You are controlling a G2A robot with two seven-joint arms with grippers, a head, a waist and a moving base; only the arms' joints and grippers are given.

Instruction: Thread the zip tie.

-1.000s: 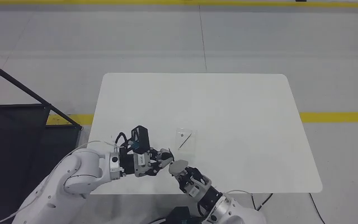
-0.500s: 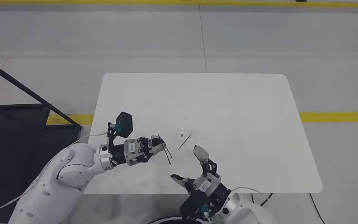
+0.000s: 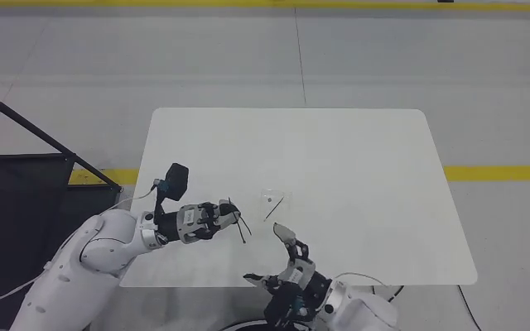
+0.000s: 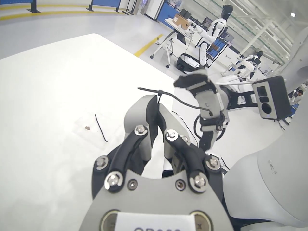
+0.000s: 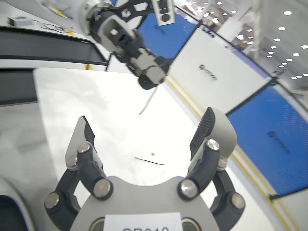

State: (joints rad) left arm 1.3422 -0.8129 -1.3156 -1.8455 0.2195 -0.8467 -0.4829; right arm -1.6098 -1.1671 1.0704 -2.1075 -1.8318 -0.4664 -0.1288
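Note:
My left gripper (image 3: 229, 218) hovers over the table's near left part, shut on a black zip tie (image 3: 240, 227). In the left wrist view the tie (image 4: 168, 94) sticks out beyond the pinched fingertips, its head just above them and its strap curving away to the side. The right gripper (image 3: 267, 255) hangs at the table's near edge, open and holding nothing, a short way from the tie. The right wrist view has its fingers (image 5: 209, 126) spread wide, with the left gripper (image 5: 151, 73) and the hanging tie (image 5: 146, 102) beyond.
A second black zip tie (image 3: 274, 207) lies on a small clear plastic sheet (image 4: 84, 123) on the white table (image 3: 356, 157), just beyond both grippers. A tiny brown speck (image 5: 152, 154) sits beside it. A black frame (image 3: 41, 136) stands left of the table.
One second ago both grippers met at the tie near the front edge. The right gripper has since opened and pulled back toward the near edge. The left gripper carried the tie slightly away and up.

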